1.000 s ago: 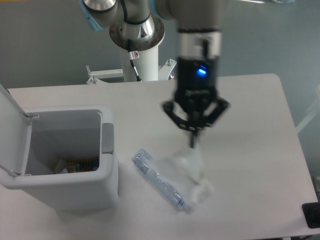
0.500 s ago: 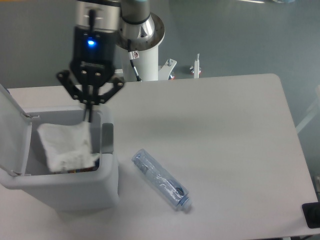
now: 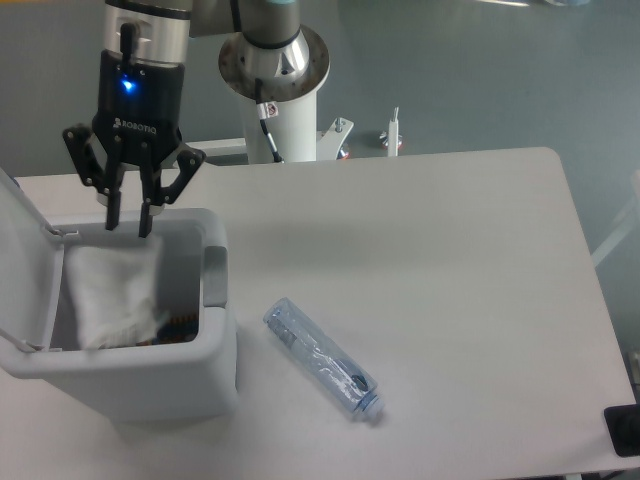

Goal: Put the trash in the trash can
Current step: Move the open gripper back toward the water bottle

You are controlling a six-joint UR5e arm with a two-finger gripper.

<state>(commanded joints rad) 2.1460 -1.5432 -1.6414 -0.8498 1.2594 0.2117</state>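
Note:
The trash can, a pale bin with its lid swung up on the left, stands at the table's front left. My gripper hangs just above its opening, open, with nothing between the fingers. The crumpled clear wrapper lies inside the bin directly below the fingertips, apart from them. The crushed clear bottle with a bluish tint lies on the table to the right of the bin, cap end pointing to the front right.
A bit of orange-striped litter shows at the bin's bottom beside the wrapper. The arm's white pedestal stands at the table's back edge. A black object sits at the front right corner.
The gripper carried the wrapper from the table's middle leftward to over the bin, then opened. The wrapper has dropped into the bin. The bottle has not moved.

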